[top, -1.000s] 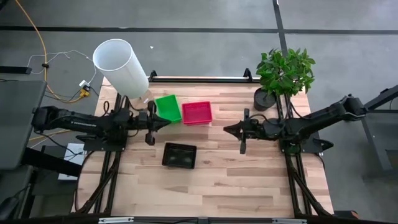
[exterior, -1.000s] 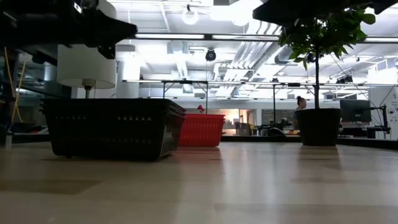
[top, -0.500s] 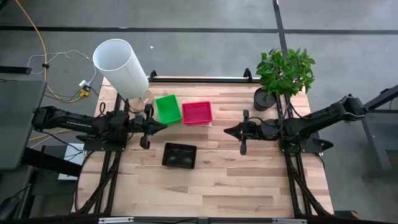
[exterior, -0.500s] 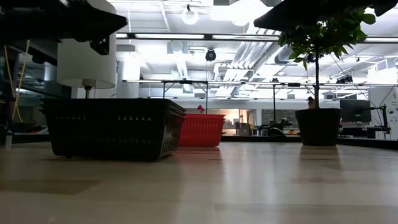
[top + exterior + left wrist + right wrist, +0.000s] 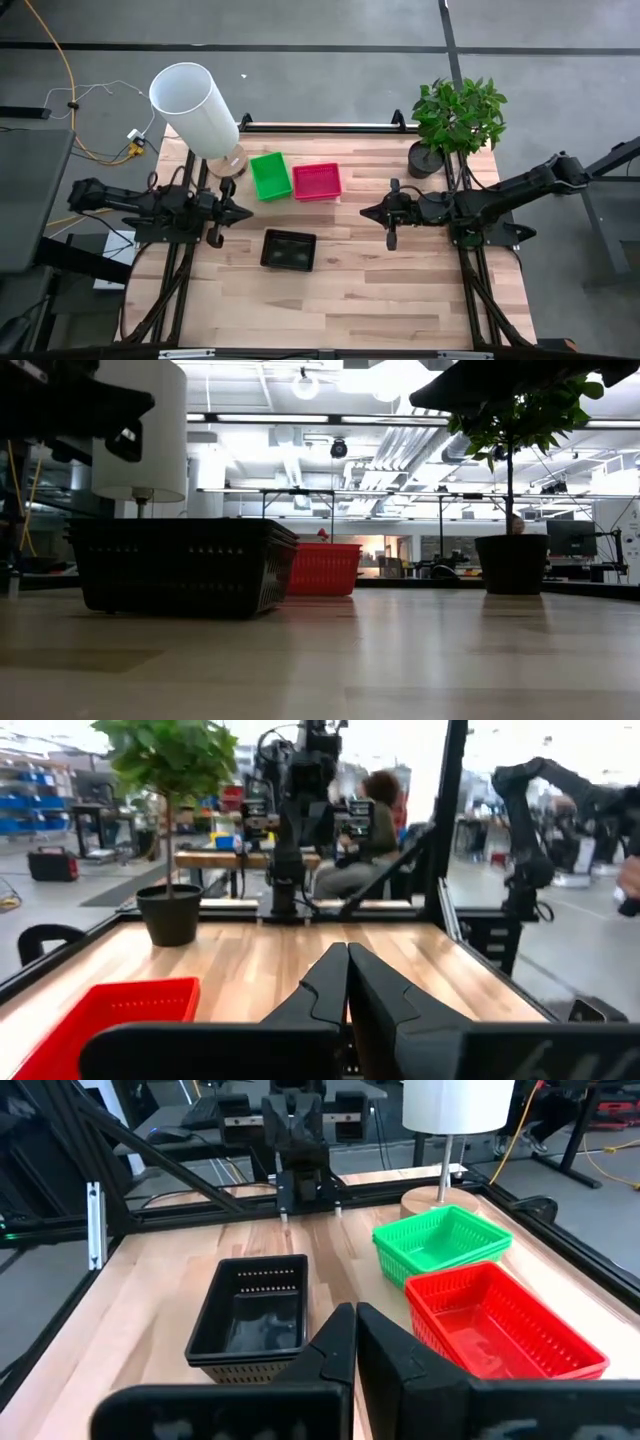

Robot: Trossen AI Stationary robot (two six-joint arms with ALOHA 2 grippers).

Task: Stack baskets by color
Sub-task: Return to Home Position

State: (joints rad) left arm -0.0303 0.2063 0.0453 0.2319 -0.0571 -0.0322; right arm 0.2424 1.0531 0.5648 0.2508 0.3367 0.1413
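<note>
Hovering empty, fingers pressed together, left end effector [image 5: 240, 212] and right end effector [image 5: 368, 211] flank green stack [image 5: 268, 175], red stack [image 5: 316, 182], black stack [image 5: 288, 250]; sorting looks finished.

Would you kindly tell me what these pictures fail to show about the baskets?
- High view: looking straight down, the green basket, red basket and black basket hide any nested beneath.
- Low view: the black basket hides the green one.
- Left wrist view: the edge cuts off the red basket; the left gripper blocks the foreground.
</note>
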